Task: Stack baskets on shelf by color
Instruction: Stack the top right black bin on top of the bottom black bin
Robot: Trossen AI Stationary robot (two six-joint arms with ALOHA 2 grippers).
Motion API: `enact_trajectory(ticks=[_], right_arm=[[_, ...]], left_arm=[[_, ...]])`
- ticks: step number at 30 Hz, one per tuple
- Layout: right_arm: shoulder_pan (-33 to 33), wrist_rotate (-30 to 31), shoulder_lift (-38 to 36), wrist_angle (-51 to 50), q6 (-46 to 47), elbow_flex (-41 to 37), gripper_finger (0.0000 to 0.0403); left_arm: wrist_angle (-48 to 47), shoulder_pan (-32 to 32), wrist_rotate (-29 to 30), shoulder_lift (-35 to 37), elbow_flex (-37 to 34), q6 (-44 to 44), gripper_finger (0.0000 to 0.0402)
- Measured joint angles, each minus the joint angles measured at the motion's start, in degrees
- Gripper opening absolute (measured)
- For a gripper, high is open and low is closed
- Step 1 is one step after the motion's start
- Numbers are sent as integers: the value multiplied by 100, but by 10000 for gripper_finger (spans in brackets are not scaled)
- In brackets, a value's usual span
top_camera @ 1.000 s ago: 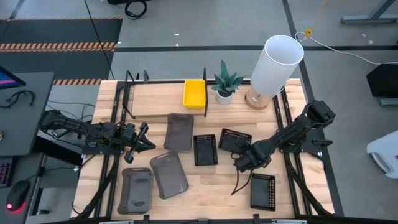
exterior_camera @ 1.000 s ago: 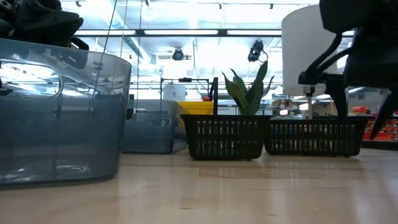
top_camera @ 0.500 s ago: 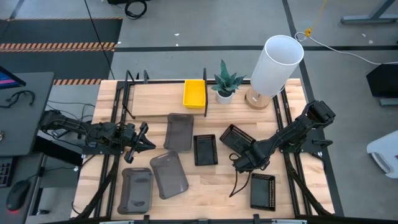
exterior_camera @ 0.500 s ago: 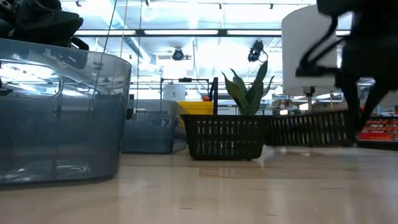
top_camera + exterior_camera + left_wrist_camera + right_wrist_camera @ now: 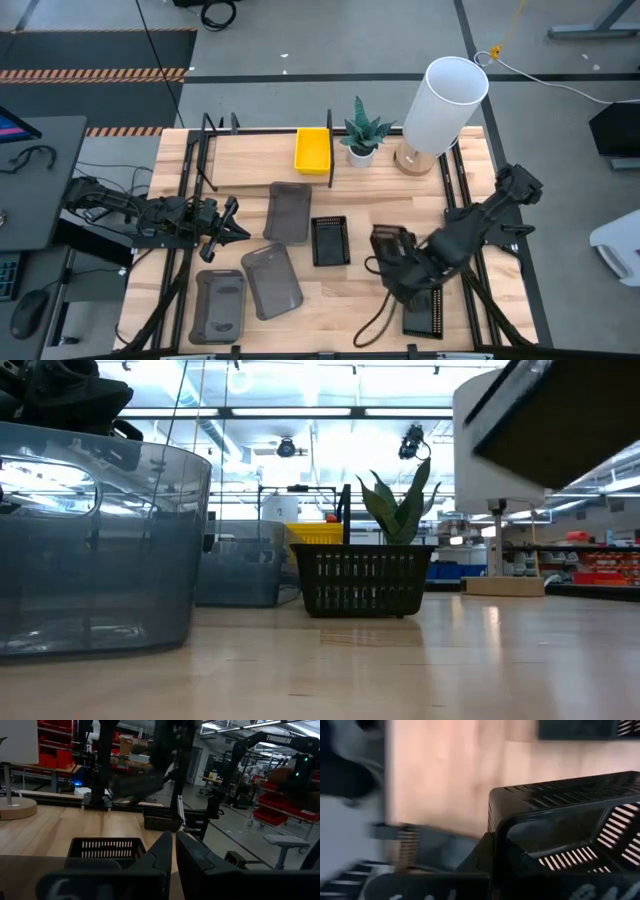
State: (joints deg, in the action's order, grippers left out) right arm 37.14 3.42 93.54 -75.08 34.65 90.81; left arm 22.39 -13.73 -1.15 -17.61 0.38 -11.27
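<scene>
Gripping black basket (image 5: 392, 246), right fingers (image 5: 492, 852) above another black basket (image 5: 424, 309); left fingers (image 5: 162, 854) closed.

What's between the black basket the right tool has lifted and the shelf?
The right tool holds a black basket above the table. Toward the shelf, another black basket and a grey basket sit on the table; carried high, neither should block it.

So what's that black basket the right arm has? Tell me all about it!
The black basket is a small rectangular tray of dark plastic, its walls cut with rows of slots. The right gripper holds it by its rim, lifted off the table and tilted. It hangs near the table's front right, above and beside another black basket. The right wrist view shows its rounded corner and slotted side up close.
</scene>
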Motion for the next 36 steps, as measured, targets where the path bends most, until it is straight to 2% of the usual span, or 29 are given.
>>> enact_trajectory(ticks=[4, 7, 14, 21, 25, 36], right_arm=[[335, -261, 0, -37, 1411, 542, 5], [578, -562, -2, 18, 2454, 650, 5], [1165, -1180, 357, 111, 3737, 651, 4], [1400, -1934, 1182, 319, 3833, 650, 4], [1393, -2113, 1498, 339, 3595, 649, 4], [1246, -1958, 1611, 314, 3432, 649, 4]], left_arm=[[0, 0, 1, 0, 0, 0, 36], [0, 1, 0, 0, 0, 0, 38], [0, 1, 1, 0, 0, -2, 32], [0, 1, 1, 0, 0, -2, 34], [0, 1, 1, 0, 0, -2, 38], [0, 1, 0, 0, 0, -2, 28]])
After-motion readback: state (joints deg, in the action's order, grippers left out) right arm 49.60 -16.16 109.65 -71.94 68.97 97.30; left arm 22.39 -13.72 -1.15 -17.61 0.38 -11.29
